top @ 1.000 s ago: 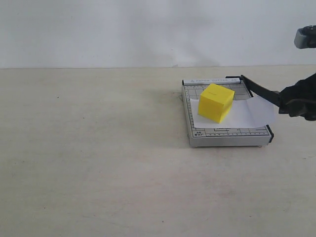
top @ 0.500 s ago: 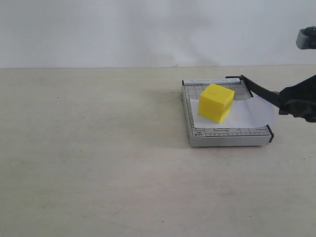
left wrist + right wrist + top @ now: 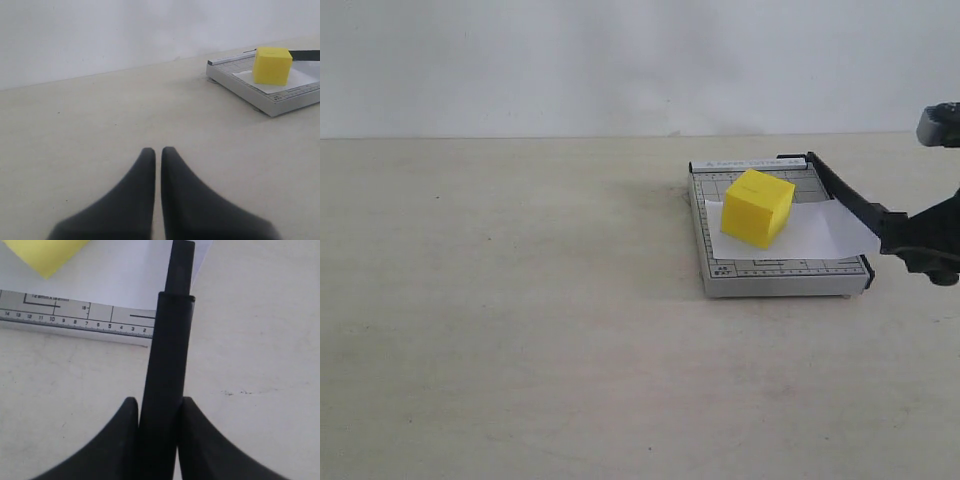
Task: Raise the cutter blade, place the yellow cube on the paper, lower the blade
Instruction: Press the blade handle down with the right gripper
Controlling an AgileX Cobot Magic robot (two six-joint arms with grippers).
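The right gripper pinches the cutter blade handle past the trimmer's near right corner, the yellow cube sits on the paper, and the left gripper is pressed together.

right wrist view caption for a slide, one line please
Right gripper clamped on the cutter blade handle, with the yellow cube on the paper over the trimmer base.

Yellow cube — on white paper

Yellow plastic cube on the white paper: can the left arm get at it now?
Probably yes. Only bare table lies between the shut left claw and the yellow plastic cube; the black blade arm is on its far side.
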